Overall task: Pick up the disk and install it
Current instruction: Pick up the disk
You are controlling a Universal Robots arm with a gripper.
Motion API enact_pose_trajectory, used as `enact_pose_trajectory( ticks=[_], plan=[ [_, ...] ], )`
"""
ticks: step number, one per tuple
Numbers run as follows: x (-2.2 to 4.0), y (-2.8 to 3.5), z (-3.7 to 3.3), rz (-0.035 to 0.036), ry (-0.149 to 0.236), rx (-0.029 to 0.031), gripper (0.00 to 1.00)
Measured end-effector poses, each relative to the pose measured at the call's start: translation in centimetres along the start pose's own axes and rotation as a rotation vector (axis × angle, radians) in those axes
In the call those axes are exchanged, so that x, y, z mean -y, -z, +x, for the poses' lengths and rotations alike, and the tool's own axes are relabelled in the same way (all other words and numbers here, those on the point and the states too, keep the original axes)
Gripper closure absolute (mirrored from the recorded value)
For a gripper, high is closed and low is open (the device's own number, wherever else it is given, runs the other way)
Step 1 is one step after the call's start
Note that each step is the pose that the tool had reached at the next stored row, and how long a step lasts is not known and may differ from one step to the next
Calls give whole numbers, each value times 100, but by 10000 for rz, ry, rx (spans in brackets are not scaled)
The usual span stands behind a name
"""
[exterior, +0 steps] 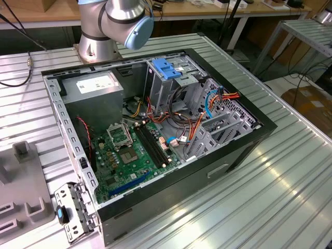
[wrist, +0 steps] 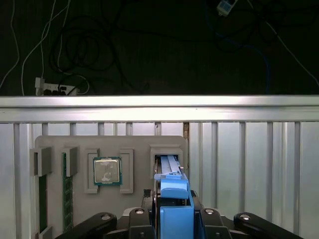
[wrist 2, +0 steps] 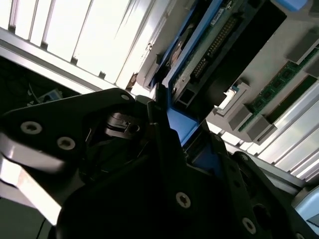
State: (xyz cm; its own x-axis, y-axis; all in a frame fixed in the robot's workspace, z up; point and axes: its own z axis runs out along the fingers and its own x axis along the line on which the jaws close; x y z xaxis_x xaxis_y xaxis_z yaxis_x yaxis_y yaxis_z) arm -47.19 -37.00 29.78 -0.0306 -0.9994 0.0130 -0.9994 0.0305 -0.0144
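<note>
My hand (wrist: pixel 175 215) on the disk (wrist: pixel 169 167)
It looks clamped across the disk, which stands on edge in the tray (wrist: pixel 134 144) slot beside the chip (wrist: pixel 107 171), long axis running through my grip.

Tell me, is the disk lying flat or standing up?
Standing on edge: the disk sits upright in a slot of the grey tray.

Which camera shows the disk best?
The first wrist view: the disk stands on edge in a slot of the grey tray, with the claw right at it. The second wrist view shows its plug end and blue rail, very close up.
</note>
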Motion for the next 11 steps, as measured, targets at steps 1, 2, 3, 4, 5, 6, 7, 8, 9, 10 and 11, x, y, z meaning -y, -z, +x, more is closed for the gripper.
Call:
enact_pose_trajectory(
  ticks=[1, 2, 3, 4, 5, 6, 7, 8, 9, 10, 11],
  plan=[
    [0, 0, 0, -2, -111, -2, 63],
    [0, 0, 0, -1, -128, -1, 63],
    [0, -1, 0, -1, -134, -2, 63],
    [0, -1, 0, -1, -139, -2, 63],
    [0, -1, 0, -1, -141, -2, 63],
    [0, -1, 0, 0, -146, -2, 63],
    [0, -1, 0, -1, -149, -2, 63],
    [0, -1, 0, -1, -150, -2, 63],
    [0, -1, 0, -1, -134, -2, 63],
    [0, -1, 0, 1, -68, -1, 63],
    [0, -1, 0, 1, -62, 0, 63]
  ],
)
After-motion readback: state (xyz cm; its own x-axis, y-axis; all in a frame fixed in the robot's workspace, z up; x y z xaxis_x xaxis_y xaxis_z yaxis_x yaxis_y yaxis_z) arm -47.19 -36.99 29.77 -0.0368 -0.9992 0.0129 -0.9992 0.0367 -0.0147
